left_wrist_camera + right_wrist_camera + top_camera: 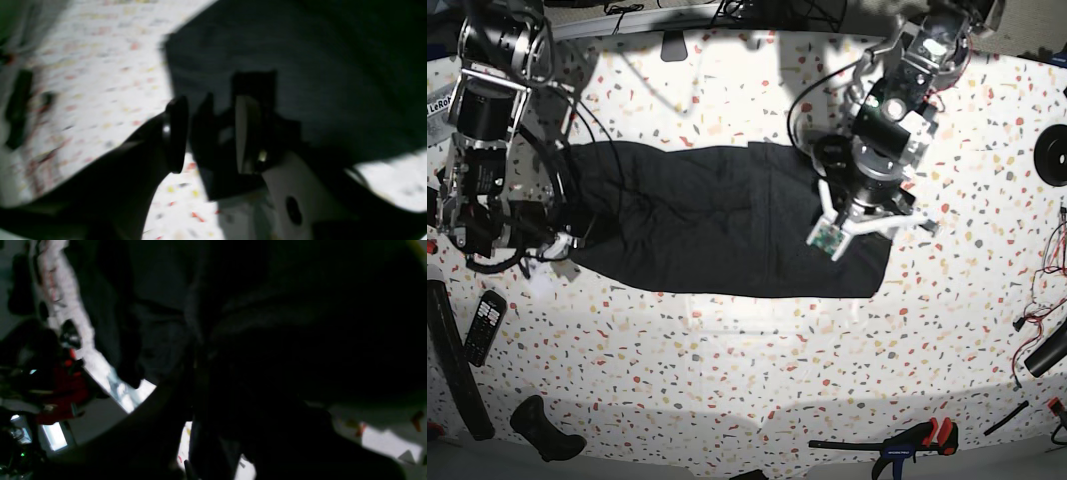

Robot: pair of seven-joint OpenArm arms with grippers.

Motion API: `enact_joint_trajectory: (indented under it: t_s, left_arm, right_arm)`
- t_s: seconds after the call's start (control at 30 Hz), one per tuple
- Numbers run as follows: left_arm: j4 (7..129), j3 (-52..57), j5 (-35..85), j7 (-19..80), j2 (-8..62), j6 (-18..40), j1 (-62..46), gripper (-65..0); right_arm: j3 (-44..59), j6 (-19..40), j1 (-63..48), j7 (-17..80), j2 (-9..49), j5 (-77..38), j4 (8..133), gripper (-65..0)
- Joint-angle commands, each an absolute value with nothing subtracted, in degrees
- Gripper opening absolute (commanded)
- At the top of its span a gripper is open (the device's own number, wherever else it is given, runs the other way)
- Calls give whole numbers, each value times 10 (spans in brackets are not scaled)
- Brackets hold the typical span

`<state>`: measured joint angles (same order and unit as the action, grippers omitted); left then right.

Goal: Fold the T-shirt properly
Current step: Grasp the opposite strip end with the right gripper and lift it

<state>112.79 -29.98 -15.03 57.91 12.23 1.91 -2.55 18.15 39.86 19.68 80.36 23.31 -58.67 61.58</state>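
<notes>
The black T-shirt (717,220) lies spread lengthwise across the speckled table, plain side up. My left gripper (852,235) hovers over its right end. In the blurred left wrist view its jaws (210,133) stand apart above the shirt's edge (300,66), holding nothing. My right gripper (570,240) is at the shirt's left edge, where the cloth bunches. The right wrist view is very dark. Folds of the shirt (160,323) gather at the fingertips (196,356), so it looks shut on the cloth.
A remote (484,325), a black strap (449,355) and a black handle (545,428) lie at the front left. A clamp (907,442) lies at the front edge. A black roll (1052,152) and cables (1047,330) are at the right.
</notes>
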Motion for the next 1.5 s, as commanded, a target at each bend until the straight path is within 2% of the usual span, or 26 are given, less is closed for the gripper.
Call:
enact_joint_trajectory:
  t_s: [0.0, 0.2, 0.4, 0.57, 0.8, 1.03, 1.33, 1.47]
  left_arm:
    - [1140, -298, -154, 570, 123, 17, -19, -418]
    - [1140, -296, -147, 570, 123, 18, -19, -418]
    - [1138, -296, -150, 565, 129, 18, -19, -418]
    - [1102, -296, -149, 535, 169, 16, -16, -418]
    - [980, -296, -148, 450, 208, -82, 8, -418]
    - [980, -297, -102, 449, 176, -34, 10, -418]
    - [980, -297, -83, 456, 168, -34, 10, -418]
    - [980, -297, -83, 458, 169, -34, 10, -418]
  right_arm:
    - [183, 400, 211, 800, 239, -603, 644, -650]
    - [183, 400, 213, 800, 203, -602, 726, -650]
    - [183, 400, 221, 800, 145, -591, 734, -650]
    - [183, 400, 221, 800, 100, -570, 734, -650]
    - [183, 400, 236, 800, 66, -570, 734, -650]
    - [182, 400, 283, 799, 5, -526, 734, -650]
    - [126, 400, 291, 728, -84, -403, 734, -650]
    - [94, 400, 290, 715, -90, -385, 732, -650]
